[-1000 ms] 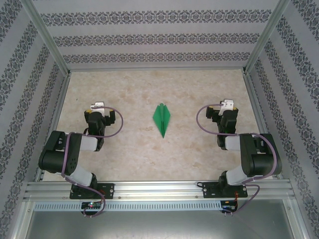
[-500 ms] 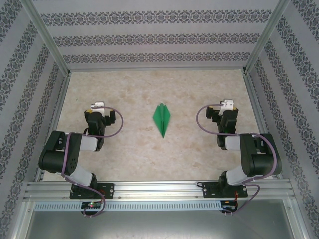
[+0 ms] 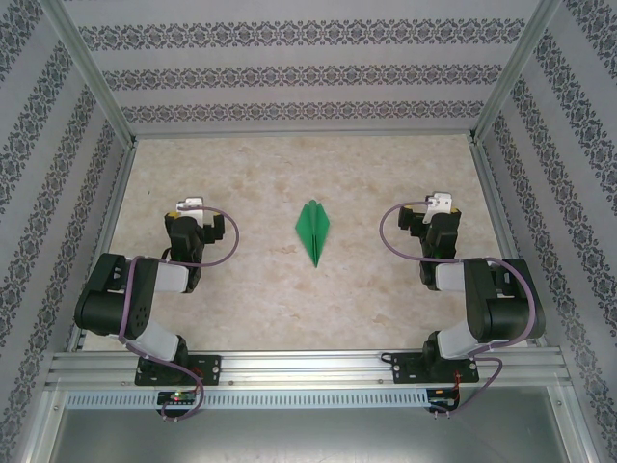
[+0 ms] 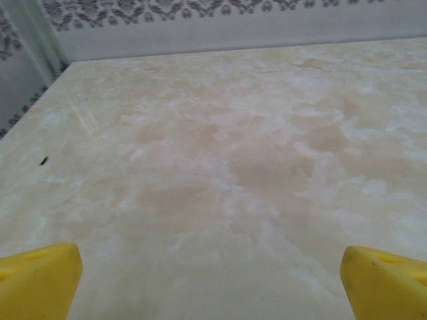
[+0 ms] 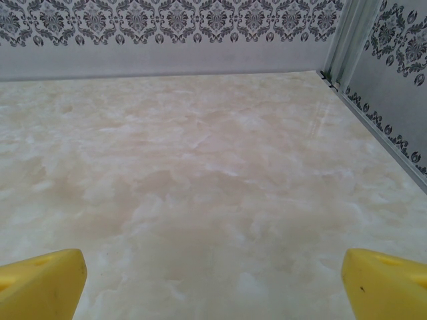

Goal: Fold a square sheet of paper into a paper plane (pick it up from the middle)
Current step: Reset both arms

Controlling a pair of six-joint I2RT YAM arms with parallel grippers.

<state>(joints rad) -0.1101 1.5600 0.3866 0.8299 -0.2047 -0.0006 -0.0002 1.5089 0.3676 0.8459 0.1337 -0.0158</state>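
Note:
The bright green paper lies folded as a slim pointed paper plane (image 3: 314, 230) on the marble-patterned table (image 3: 270, 174), mid-table, its nose towards the arms. My left gripper (image 3: 191, 214) rests well to its left and my right gripper (image 3: 439, 210) well to its right, both apart from it. In the left wrist view the left gripper (image 4: 210, 283) is open, its yellow fingertips (image 4: 37, 280) wide apart with bare table between them. The right gripper (image 5: 213, 283) is open too, yellow fingertips (image 5: 383, 283) spread over bare table.
Patterned walls (image 3: 289, 68) and metal frame posts (image 5: 347, 40) enclose the table on three sides. An aluminium rail (image 3: 308, 371) carrying the arm bases runs along the near edge.

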